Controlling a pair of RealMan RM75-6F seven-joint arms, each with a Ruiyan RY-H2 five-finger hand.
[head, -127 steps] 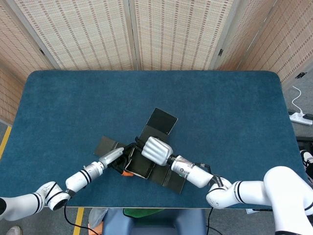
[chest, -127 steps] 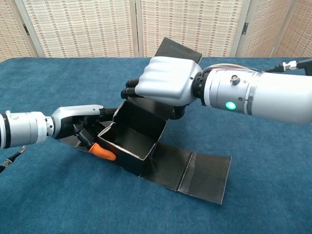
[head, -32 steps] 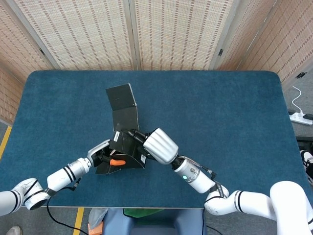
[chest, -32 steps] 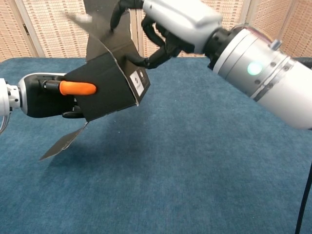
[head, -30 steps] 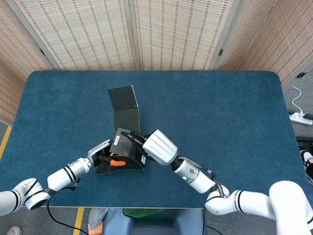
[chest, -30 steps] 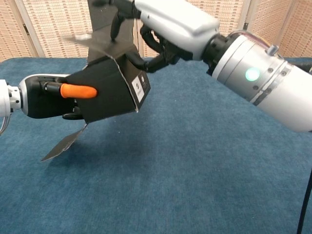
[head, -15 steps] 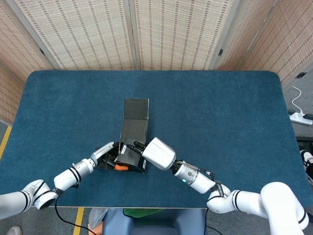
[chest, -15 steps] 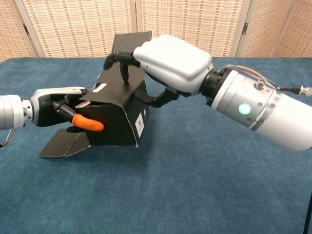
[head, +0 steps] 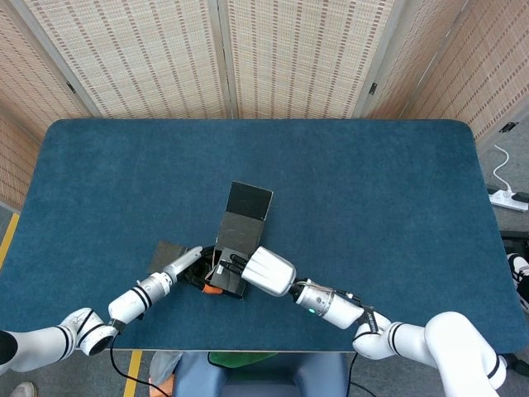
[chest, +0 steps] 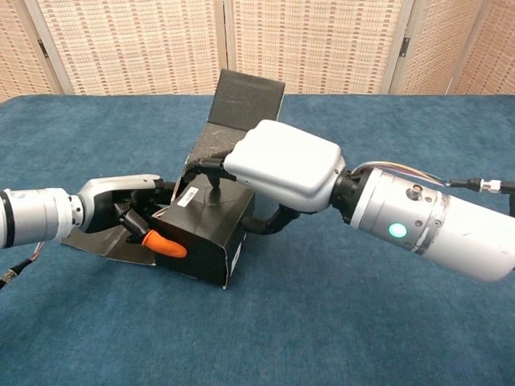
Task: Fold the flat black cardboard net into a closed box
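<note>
The black cardboard box (chest: 205,229), partly folded, rests on the blue counter (chest: 338,338) with its lid flap (chest: 245,100) standing open. The right robot hand (chest: 278,177) grips its top; the left robot hand (chest: 129,213) holds its near side. Light, stiff card likely creases easily: press along panel edges, not the middles.

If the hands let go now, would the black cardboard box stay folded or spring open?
The black cardboard box probably springs open somewhat: its lid flap stands untucked. It looks light and thin-walled, so the right hand pressing on top could likely dent it.
</note>
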